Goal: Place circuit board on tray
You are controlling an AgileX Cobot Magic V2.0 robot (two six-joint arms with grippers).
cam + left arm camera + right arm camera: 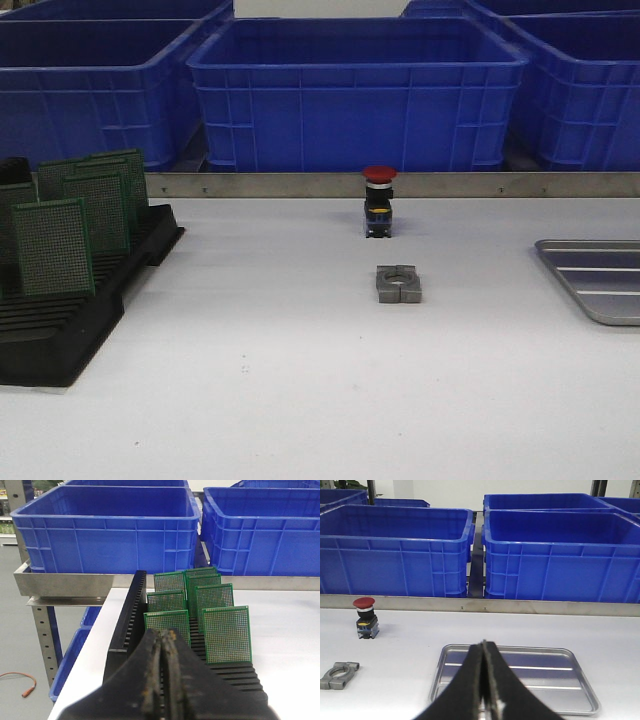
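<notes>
Several green circuit boards stand upright in a black slotted rack at the table's left. In the left wrist view the same circuit boards rise just beyond my left gripper, which is shut with nothing between its fingers. The silver tray lies at the table's right edge, with nothing on it. Seen from the right wrist, the tray sits right under my right gripper, which is shut and holds nothing. Neither gripper shows in the front view.
A red-capped push button stands at the table's middle back, with a grey metal clamp in front of it. Blue plastic bins line a steel shelf rail behind the table. The rack sits close to the table's left edge.
</notes>
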